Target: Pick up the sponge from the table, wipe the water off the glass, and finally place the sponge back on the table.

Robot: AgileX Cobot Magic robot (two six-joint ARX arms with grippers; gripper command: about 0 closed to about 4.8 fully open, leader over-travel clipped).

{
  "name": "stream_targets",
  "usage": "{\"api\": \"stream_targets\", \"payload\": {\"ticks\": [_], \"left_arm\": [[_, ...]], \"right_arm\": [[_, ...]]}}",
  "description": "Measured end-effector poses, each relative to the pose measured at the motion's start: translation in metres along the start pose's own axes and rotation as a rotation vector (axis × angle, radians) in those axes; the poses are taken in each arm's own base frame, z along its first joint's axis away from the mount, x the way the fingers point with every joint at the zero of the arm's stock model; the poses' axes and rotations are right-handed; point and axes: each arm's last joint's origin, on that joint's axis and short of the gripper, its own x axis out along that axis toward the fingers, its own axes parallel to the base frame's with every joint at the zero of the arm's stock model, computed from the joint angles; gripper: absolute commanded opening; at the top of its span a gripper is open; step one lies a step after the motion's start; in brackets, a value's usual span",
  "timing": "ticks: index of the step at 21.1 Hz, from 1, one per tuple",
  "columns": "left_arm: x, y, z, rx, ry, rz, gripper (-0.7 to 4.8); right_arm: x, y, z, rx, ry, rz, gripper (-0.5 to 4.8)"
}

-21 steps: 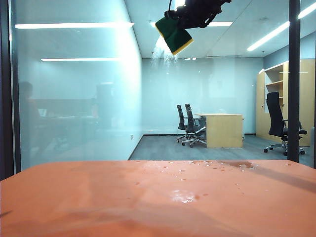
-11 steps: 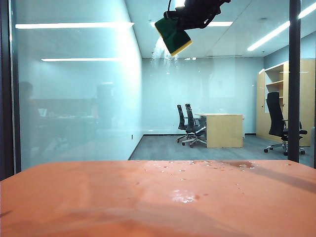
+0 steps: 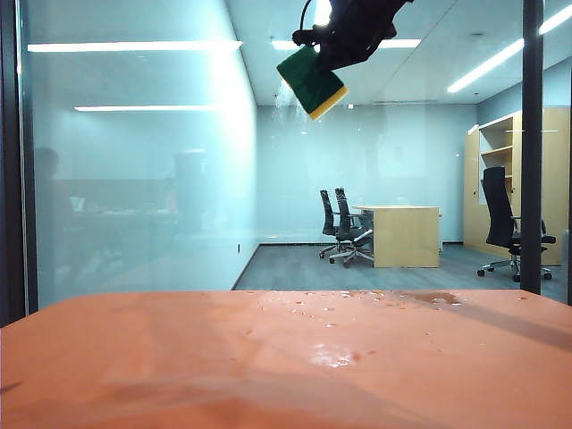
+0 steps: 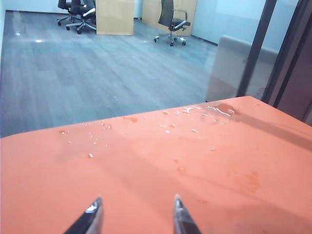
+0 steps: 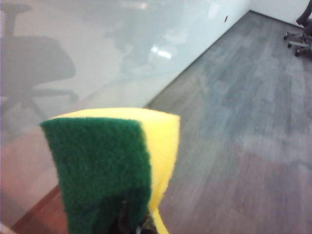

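The sponge [image 3: 310,82], yellow foam with a dark green scouring layer, is high up against the glass [image 3: 143,179]. My right gripper [image 3: 327,61] is shut on it from above right. In the right wrist view the sponge [image 5: 102,161] fills the near field with its green face toward the camera. It hides most of the right gripper [image 5: 134,225]. Faint whitish water streaks [image 3: 288,96] remain on the pane beside the sponge. My left gripper [image 4: 136,207] hangs open and holds nothing, low over the orange-red table [image 4: 146,161].
Water droplets and a small puddle lie on the table [image 3: 332,356], and more lie near its far edge [image 4: 209,109]. A dark vertical frame bar [image 3: 533,143] stands at the right. An office desk [image 3: 407,234] and chairs sit behind the glass.
The right gripper has tipped and carried the sponge slightly down along the glass. The whitish streaks under it look fainter. The left gripper has not moved.
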Motion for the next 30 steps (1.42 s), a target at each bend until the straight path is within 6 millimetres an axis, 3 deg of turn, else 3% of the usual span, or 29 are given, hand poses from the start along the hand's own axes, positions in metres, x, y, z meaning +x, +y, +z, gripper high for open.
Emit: {"api": "stream_targets", "payload": {"ticks": [6,9,12,17,24,30], "left_arm": [[0.000,0.000,0.000,0.000,0.000,0.000,1.83],[0.000,0.000,0.000,0.000,0.000,0.000,1.83],[0.000,0.000,0.000,0.000,0.000,0.000,1.83],[0.000,0.000,0.000,0.000,0.000,0.000,1.83],[0.000,0.000,0.000,0.000,0.000,0.000,1.83],[0.000,0.000,0.000,0.000,0.000,0.000,1.83]], "right_arm": [[-0.020,-0.010,0.017,0.001,-0.022,-0.042,-0.09],[-0.029,-0.025,0.017,0.011,0.004,-0.077,-0.09],[-0.051,-0.053,0.021,0.041,0.035,-0.134,-0.09],[-0.080,-0.073,0.035,0.050,0.024,-0.182,-0.09],[-0.123,-0.096,0.020,0.077,0.061,-0.261,-0.09],[-0.164,-0.088,-0.010,0.119,0.027,-0.304,-0.09]]}}
